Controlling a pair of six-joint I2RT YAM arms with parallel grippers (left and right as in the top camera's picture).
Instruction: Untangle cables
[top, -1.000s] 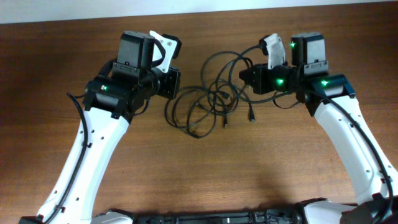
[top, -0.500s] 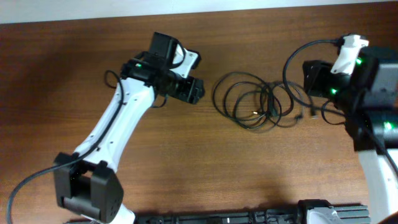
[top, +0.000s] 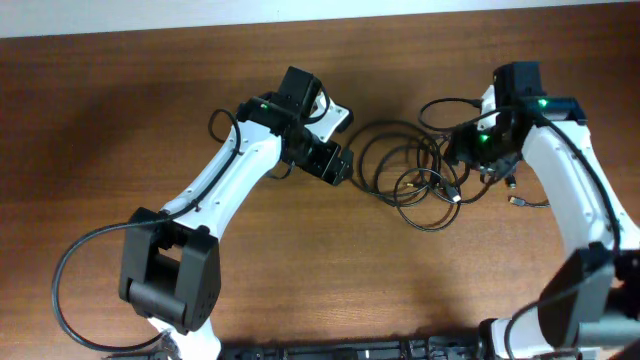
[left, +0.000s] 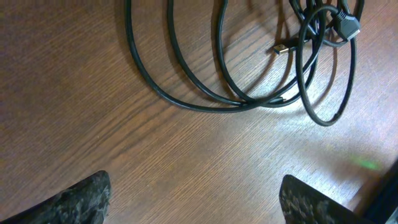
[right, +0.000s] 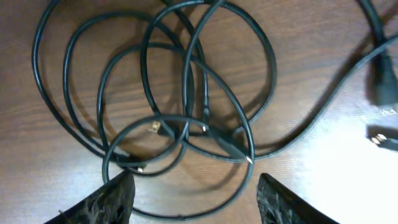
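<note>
The cables (top: 410, 175) lie as a heap of overlapping thin black loops on the wooden table, between the two arms. My left gripper (top: 338, 168) stands open just left of the heap. In the left wrist view its fingers (left: 81, 199) are wide apart over bare wood, with the cables (left: 205, 102) ahead of them. My right gripper (top: 463, 155) hangs open over the heap's right edge. In the right wrist view the cables (right: 186, 93) fill the frame, and one loop (right: 186, 214) runs across the gap between the open jaws, ungripped.
A small plug end (top: 518, 203) on a thin cord lies right of the heap, under the right arm. Black cables with plug ends lie on the table in the right wrist view's upper right. The table's far edge (top: 320, 15) is at the top.
Both grippers have gone from shut to open. The arms have shifted, and the cables now lie loose on the table between them.
</note>
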